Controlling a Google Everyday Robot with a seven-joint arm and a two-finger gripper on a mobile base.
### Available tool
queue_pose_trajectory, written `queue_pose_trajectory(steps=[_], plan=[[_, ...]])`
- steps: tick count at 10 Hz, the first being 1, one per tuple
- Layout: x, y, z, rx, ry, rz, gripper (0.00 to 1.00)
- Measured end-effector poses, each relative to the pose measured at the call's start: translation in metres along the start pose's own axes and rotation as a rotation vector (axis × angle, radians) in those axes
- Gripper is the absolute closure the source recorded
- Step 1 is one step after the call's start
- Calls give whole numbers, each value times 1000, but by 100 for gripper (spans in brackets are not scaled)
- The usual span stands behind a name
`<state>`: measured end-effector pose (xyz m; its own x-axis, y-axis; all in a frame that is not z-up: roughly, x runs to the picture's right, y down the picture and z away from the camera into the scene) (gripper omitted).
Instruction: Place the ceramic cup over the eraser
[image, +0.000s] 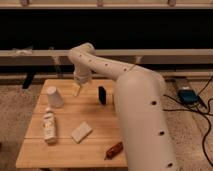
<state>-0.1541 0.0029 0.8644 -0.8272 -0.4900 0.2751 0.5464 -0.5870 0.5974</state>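
Observation:
The ceramic cup (54, 96) is small, white and tapered, standing mouth-down on the left part of the wooden table (65, 145). The eraser (102, 95) is a small black block standing upright right of the table's middle, near the back. My gripper (77, 90) hangs from the white arm between the two, a little right of the cup and left of the eraser, low above the table near its back edge. It holds nothing that I can see.
A white labelled bottle (48, 126) lies at the left front. A pale flat block (81, 132) lies in the middle front. A reddish-brown oblong thing (114, 150) lies at the front right edge. My large white arm (142, 115) covers the table's right side.

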Motion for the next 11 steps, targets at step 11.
queue_pose_trajectory(steps=[11], plan=[[96,-68,13,0,40,-227,20]])
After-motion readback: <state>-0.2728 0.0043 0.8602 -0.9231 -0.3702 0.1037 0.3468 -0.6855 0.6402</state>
